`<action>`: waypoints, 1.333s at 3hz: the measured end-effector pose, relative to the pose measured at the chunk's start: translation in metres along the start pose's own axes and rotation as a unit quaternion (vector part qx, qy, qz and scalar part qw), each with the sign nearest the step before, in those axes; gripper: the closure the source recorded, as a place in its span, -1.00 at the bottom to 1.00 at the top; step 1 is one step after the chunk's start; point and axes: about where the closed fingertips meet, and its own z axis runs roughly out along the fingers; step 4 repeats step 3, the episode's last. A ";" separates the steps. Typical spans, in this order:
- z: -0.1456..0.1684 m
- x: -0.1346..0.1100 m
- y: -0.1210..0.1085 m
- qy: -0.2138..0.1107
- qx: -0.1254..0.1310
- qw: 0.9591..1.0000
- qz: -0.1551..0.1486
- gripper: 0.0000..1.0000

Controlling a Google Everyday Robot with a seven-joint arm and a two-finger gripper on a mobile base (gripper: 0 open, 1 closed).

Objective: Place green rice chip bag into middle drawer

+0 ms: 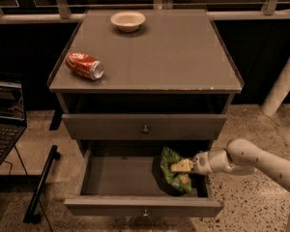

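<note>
The green rice chip bag [173, 174] lies crinkled inside the open middle drawer [121, 178], at its right end. My gripper [180, 166] reaches in from the right over the drawer's side wall, its pale fingers right on top of the bag. The white arm [251, 158] runs off to the right. The upper drawer [145, 127] above is closed.
A red soda can [84, 65] lies on its side on the cabinet top at the left. A pale bowl [128, 20] stands at the back of the top. A laptop [5, 120] sits at the left edge, and a white post [282, 81] stands at the right.
</note>
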 end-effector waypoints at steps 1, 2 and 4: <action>0.000 0.000 0.000 0.000 0.000 1.000 0.000 -0.75; 0.000 0.000 0.000 0.000 0.000 1.000 0.000 -1.00; 0.000 0.000 0.000 0.000 0.000 1.000 0.000 -1.00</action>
